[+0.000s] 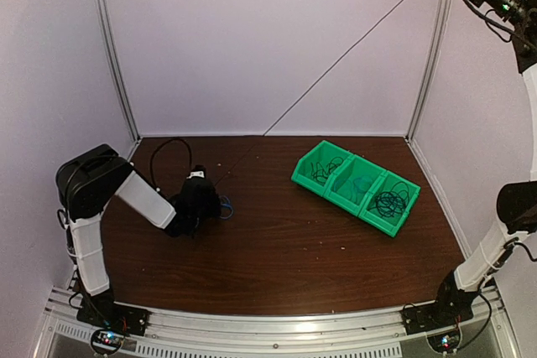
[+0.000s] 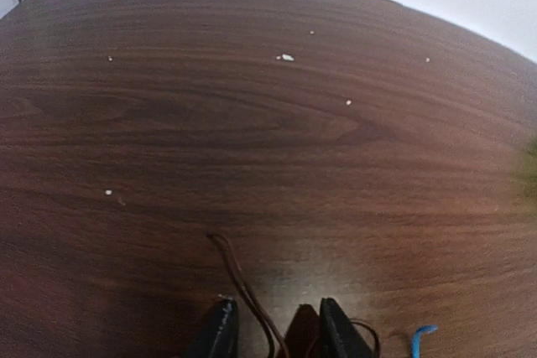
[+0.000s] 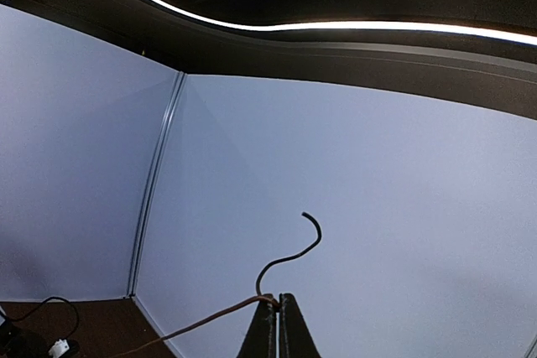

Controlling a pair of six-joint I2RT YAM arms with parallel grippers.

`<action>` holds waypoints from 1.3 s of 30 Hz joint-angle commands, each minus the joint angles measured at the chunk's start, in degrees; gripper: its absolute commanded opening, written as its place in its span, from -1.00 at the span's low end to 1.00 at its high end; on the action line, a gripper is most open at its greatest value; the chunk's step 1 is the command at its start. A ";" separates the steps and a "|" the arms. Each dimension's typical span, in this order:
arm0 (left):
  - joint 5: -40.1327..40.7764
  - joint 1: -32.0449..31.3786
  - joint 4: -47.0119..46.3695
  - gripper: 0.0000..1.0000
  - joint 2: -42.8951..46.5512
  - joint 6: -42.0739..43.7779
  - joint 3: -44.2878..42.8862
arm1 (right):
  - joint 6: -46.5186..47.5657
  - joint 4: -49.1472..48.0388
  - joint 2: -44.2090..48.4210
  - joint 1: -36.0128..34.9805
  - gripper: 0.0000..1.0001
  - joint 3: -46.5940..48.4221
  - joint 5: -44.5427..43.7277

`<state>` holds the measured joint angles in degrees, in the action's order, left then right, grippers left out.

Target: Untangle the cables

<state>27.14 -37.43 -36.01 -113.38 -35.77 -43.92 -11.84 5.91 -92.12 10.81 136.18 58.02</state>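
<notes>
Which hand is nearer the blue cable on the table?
Left. The left hand sits beside the blue cable; the right hand is raised high, pinching a thin cable.

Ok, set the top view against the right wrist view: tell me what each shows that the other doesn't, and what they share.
Only the top view: the green bins with coiled cables inside, the left arm down low, and a blue cable beside it. Only the right wrist view: the right claw shut on the thin cable, its loose end curling up past the tips, and a ceiling light strip. Both: that thin cable pulled straight, some of the table, and the pale walls.
</notes>
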 commanded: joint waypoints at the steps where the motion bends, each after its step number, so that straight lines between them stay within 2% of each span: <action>1: 5.24 1.55 5.71 -0.28 1.82 -1.09 3.60 | -1.92 -5.24 2.16 1.99 -1.00 2.22 -3.00; 5: 6.47 1.73 2.03 -0.41 4.45 -0.25 8.01 | -1.30 -5.11 3.28 2.02 -1.00 -1.88 -2.10; 7: 6.68 1.83 0.83 -0.61 5.81 0.74 9.21 | 0.44 -3.95 4.31 2.02 -1.00 -5.66 -2.18; 10: 3.31 1.83 -6.84 -0.75 9.85 4.37 13.52 | 2.95 -2.74 7.81 0.05 -1.00 -17.88 0.99; 12: 2.53 1.83 -8.73 -0.78 12.29 5.57 15.14 | 12.98 5.12 11.19 -4.69 -1.00 -27.24 -1.45; 15: 3.87 1.86 -6.83 -0.80 15.43 6.81 15.15 | 31.81 17.95 17.33 -15.34 -1.00 -44.36 -10.44; 18: 5.28 1.83 -5.20 -0.80 18.03 8.07 15.39 | 41.63 25.49 20.47 -22.08 -1.00 -56.54 -15.34; 21: 5.61 1.83 -3.67 -0.80 20.14 8.75 15.74 | 51.61 33.85 20.64 -25.17 -1.00 -63.27 -19.26; 22: 5.57 1.83 -3.37 -0.80 20.83 8.90 16.02 | 55.84 36.49 20.41 -25.85 -0.92 -64.93 -20.97; 25: 4.73 1.83 -3.17 -0.80 21.49 9.11 16.70 | 65.99 43.90 18.22 -28.53 -0.25 -67.58 -27.72; 27: 3.94 1.84 -3.31 -0.80 21.44 9.01 17.10 | 66.93 46.30 16.01 -30.25 0.00 -66.64 -27.69; 29: 3.27 1.83 -3.77 -0.80 21.28 8.75 17.64 | 66.29 47.52 12.86 -33.57 0.11 -63.30 -27.19; 31: 3.13 1.83 -3.88 -0.80 21.23 8.31 18.09 | 64.23 45.78 9.75 -38.25 0.15 -60.53 -27.29; 35: 2.34 1.84 -4.01 -0.80 21.69 8.07 18.76 | 52.35 30.07 3.36 -47.20 0.08 -59.44 -25.83; 39: 1.60 1.83 -3.92 -0.80 22.68 7.84 19.22 | 42.82 15.72 -5.04 -53.00 0.14 -58.92 -20.64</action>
<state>30.15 -35.99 -38.70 -92.53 -27.94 -25.47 41.45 36.80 -90.89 -37.76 75.66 33.41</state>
